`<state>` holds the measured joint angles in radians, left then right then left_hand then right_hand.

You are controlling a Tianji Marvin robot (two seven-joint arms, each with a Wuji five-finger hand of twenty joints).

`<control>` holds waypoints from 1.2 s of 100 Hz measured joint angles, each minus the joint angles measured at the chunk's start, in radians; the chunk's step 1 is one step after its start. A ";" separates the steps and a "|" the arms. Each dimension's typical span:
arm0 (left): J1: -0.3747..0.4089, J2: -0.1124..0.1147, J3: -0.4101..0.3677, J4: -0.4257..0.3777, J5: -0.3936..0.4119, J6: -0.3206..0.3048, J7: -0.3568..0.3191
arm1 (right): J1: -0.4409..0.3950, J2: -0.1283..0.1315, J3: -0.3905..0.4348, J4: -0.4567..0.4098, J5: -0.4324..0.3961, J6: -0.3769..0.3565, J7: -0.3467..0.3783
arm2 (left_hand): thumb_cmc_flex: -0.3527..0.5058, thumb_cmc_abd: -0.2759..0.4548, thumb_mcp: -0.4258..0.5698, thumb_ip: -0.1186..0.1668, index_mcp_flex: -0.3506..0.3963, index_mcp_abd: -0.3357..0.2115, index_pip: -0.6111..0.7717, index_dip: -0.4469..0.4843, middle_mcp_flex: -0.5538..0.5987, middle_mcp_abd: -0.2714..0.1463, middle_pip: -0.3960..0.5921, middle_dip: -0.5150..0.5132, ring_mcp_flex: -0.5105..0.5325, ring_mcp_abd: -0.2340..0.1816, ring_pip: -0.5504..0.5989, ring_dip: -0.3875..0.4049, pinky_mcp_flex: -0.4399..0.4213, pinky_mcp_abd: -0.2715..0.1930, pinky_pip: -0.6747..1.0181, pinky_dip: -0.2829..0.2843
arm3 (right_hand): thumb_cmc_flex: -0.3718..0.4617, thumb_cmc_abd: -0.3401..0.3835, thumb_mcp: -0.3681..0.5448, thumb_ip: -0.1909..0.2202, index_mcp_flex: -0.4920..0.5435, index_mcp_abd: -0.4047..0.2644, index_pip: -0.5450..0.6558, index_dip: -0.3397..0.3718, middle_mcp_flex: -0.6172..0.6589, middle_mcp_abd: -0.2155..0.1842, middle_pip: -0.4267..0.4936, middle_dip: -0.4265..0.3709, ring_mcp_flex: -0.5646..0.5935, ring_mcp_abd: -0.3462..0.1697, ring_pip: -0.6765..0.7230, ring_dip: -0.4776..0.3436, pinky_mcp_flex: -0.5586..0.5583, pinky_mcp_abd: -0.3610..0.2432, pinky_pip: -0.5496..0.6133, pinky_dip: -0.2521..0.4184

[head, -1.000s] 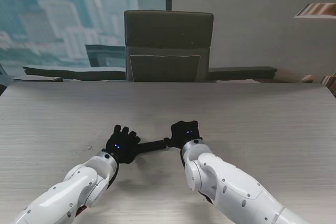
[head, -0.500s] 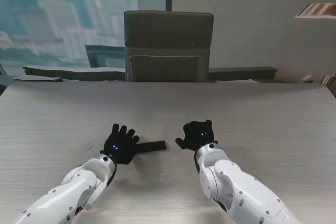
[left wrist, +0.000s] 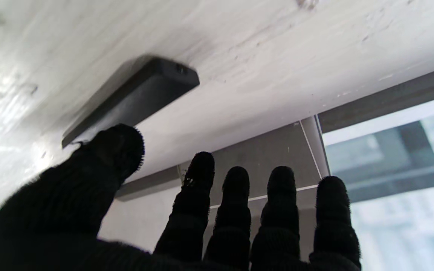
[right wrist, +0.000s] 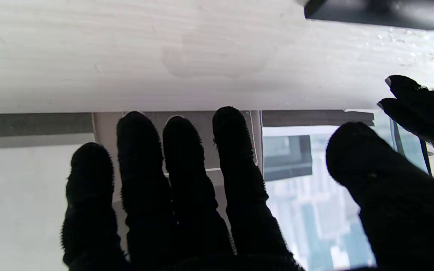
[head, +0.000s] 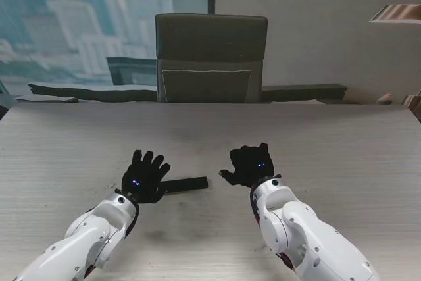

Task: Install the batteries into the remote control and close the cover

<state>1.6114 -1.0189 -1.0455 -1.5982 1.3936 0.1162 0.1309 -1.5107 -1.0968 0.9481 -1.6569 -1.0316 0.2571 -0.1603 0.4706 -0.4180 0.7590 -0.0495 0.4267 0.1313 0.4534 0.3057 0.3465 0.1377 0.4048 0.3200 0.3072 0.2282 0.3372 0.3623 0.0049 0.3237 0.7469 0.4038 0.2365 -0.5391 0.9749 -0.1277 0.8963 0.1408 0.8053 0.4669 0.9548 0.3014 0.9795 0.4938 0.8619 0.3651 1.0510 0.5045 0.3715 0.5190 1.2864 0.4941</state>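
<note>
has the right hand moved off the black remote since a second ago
Yes. The right hand has moved rightward, away from the flat black rectangular remote control, whose end it touched before; a gap of pale wooden table now separates them.

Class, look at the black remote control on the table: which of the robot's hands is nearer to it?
Left. The left hand sits right beside the remote control, at its left end; the right hand is apart, past its right end.
</note>
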 measured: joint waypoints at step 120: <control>0.209 -0.100 -0.405 -0.169 -0.974 -0.557 -0.062 | -0.144 -0.053 0.263 -0.027 0.581 -0.611 -0.035 | 0.113 0.065 -0.442 0.014 0.010 0.029 -0.302 -0.039 0.033 0.097 -0.205 -0.053 -0.002 0.071 -0.126 -0.014 0.015 0.057 -0.176 0.025 | -0.133 -0.409 0.213 -0.078 -0.568 0.011 -0.061 -0.120 -0.498 0.002 -0.201 -0.103 -0.253 -0.069 -0.549 -0.163 -0.106 -0.002 -0.565 -0.128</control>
<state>1.8204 -1.1194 -1.4508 -1.7667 0.4197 -0.4407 0.0686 -1.6543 -1.1503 1.2106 -1.6842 -0.4505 -0.3541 -0.1949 0.5835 -0.3531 0.3171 -0.0359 0.4368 0.1607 0.1513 0.2670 0.3799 0.2345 0.1998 0.2672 0.3056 0.2996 0.2115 0.3481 0.0195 0.3807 0.5711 0.4288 0.1034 -0.9481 1.1883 -0.2054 0.3285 0.1514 0.7442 0.3472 0.4572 0.3032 0.7787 0.3903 0.6085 0.2963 0.5019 0.3416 0.2651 0.5171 0.7217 0.3657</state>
